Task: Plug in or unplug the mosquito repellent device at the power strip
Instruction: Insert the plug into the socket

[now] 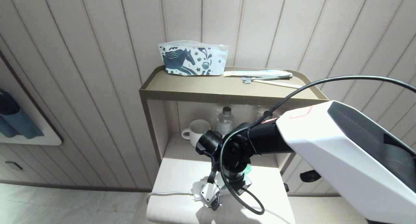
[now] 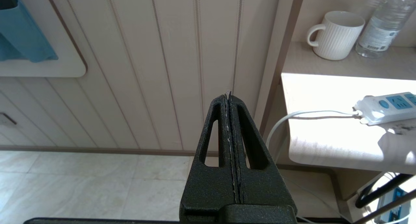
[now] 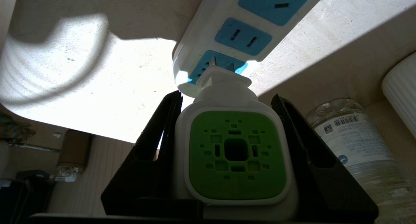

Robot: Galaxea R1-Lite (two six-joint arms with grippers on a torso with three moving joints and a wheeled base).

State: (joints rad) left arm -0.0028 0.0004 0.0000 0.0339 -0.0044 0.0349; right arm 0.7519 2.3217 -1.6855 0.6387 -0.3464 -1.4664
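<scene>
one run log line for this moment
right gripper: shut on repellent device | prongs at end socket of power strip | left gripper: shut, idle

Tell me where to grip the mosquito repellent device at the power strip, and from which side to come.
Grip the mosquito repellent device by the two flat opposite sides of its white squarish head, as the right gripper does now, coming from the end opposite its prongs. That leaves the prongs free at the power strip socket.

The right arm reaches in from the right of the head frame toward the lower centre, wrist bent downward. Its right claw [image 3: 235, 149] has both black fingers [image 3: 156, 146] pressed against something held between them. The left claw [image 2: 230, 120], fingers pressed together, points forward in mid-air.
</scene>
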